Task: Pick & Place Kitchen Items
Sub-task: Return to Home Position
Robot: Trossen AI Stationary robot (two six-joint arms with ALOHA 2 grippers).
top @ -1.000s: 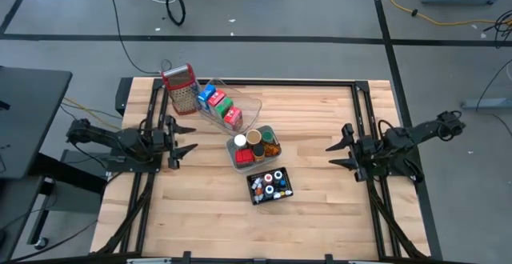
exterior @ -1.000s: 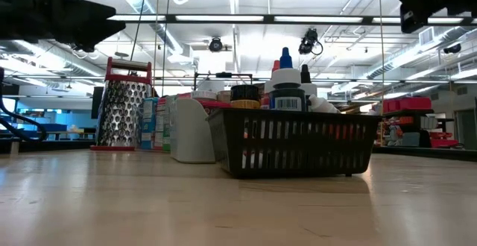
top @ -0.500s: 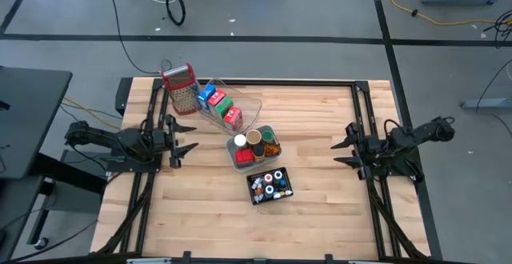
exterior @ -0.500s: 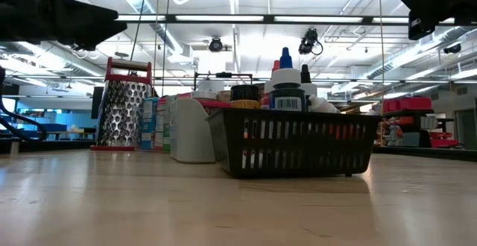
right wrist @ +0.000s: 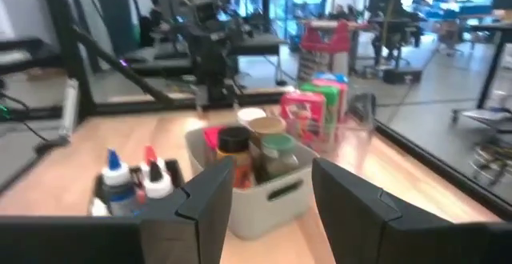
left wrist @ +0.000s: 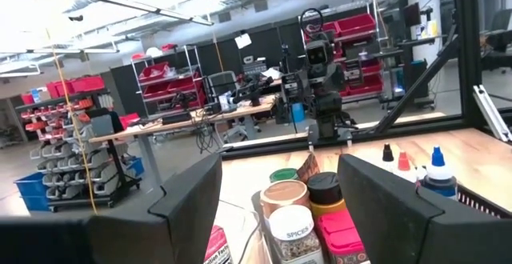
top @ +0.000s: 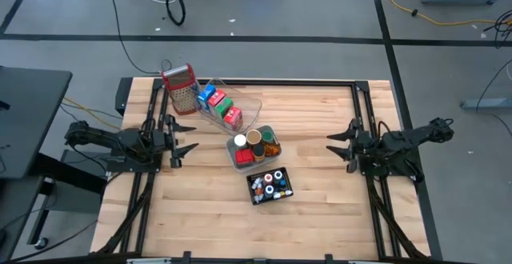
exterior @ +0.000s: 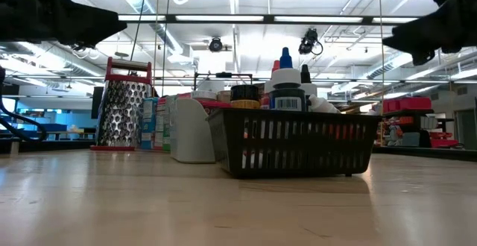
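your left end effector (top: 190, 138) and right end effector (top: 340, 144) hang open, empty, at opposite table (top: 320, 208) edges: the kitchen items (top: 254, 140) appear sorted into trays (top: 254, 104).

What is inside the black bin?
Small bottles with white, blue and red caps stand packed in the black bin. They cover its floor, so anything beneath them cannot be seen.

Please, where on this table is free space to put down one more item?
Bare wood lies between the grey bin and the right hand, and from the left hand across to the black bin. The row from the grater through the clear tray to both bins is crowded.
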